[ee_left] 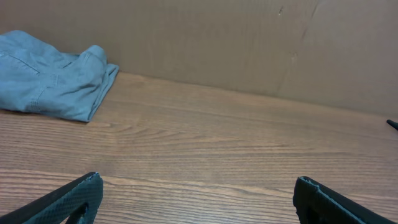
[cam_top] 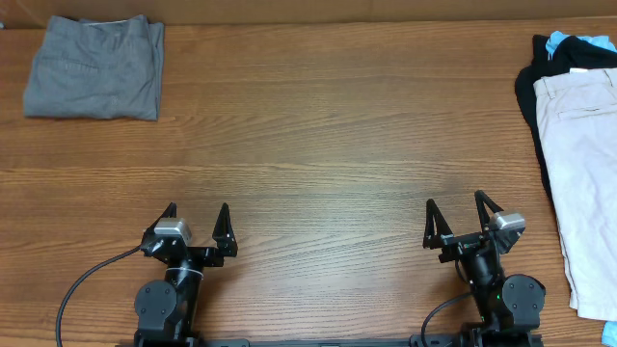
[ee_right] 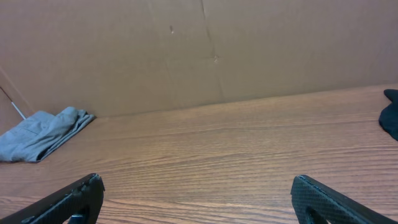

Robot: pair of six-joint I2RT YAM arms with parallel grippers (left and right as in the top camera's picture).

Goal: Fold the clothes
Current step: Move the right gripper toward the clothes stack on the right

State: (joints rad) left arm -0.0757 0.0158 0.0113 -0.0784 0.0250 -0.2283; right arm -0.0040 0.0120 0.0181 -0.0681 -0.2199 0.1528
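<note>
Light beige khaki shorts (cam_top: pixel 586 164) lie unfolded at the table's right edge, on top of a black garment (cam_top: pixel 536 87). Grey shorts (cam_top: pixel 96 67) lie folded at the far left corner; they also show in the left wrist view (ee_left: pixel 53 84) and the right wrist view (ee_right: pixel 43 134). My left gripper (cam_top: pixel 198 217) is open and empty near the front edge, left of centre. My right gripper (cam_top: pixel 453 214) is open and empty near the front edge, just left of the beige shorts. A black garment edge shows at the right of the right wrist view (ee_right: pixel 390 115).
A bit of blue cloth (cam_top: pixel 557 41) peeks out at the top of the right pile. A brown cardboard wall (ee_right: pixel 217 50) stands along the table's far edge. Bare wooden table (cam_top: pixel 328 145) lies between the two piles.
</note>
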